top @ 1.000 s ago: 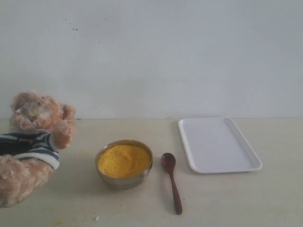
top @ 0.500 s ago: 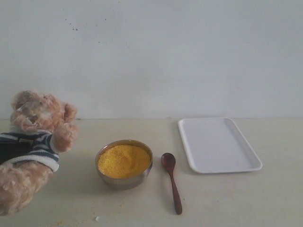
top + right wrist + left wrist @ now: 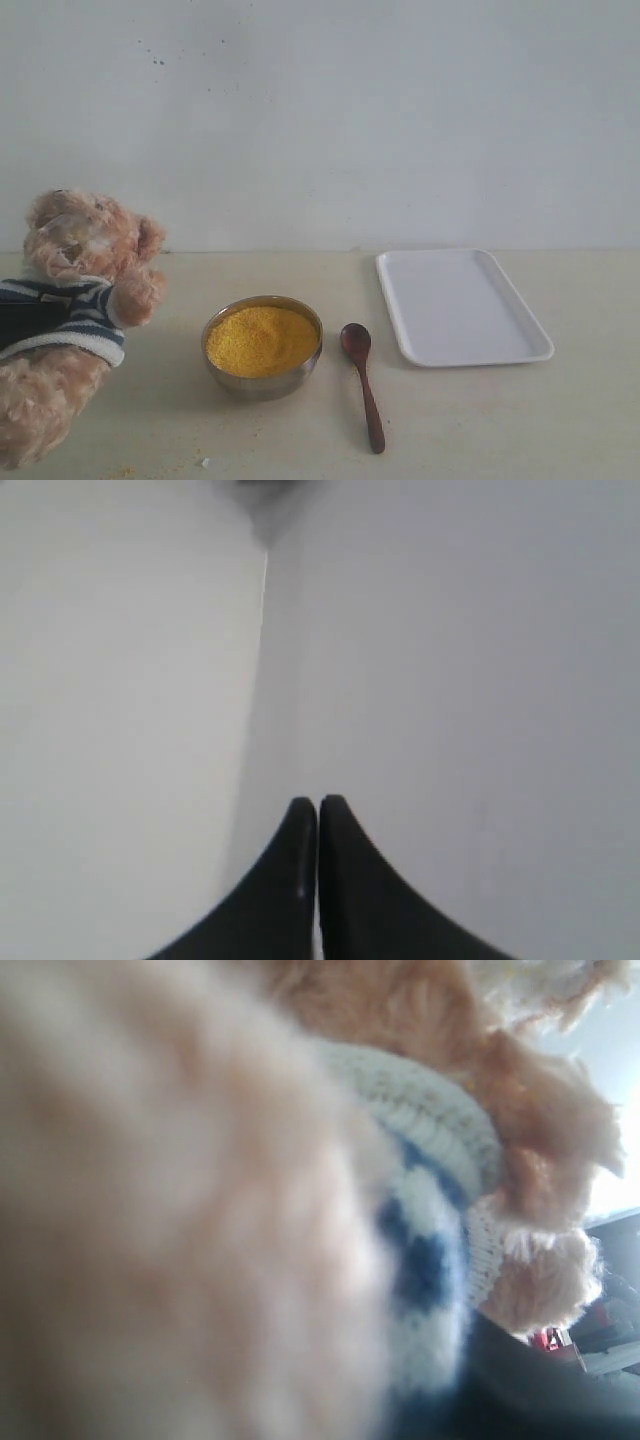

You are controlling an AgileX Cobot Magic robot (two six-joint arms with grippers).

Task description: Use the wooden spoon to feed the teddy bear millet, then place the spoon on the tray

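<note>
The teddy bear leans at the far left of the exterior view, part cut off by the edge. Its fur and striped shirt fill the left wrist view right up against the camera and hide most of my left gripper's jaws. The bear moves as if held there. The millet heaps in a steel bowl at the middle. Just right of the bowl lies the wooden spoon, flat on the table with its handle toward the front. The white tray sits to the right. My right gripper is shut on nothing and faces a blank white surface.
A pale wall stands behind the table. A few spilled yellow grains lie near the front left edge. Of my arms, only the left gripper's black finger shows in the exterior view.
The bear has risen slightly and shifted right, its head now a little higher and closer to the bowl. Bowl, spoon and tray have not moved.
</note>
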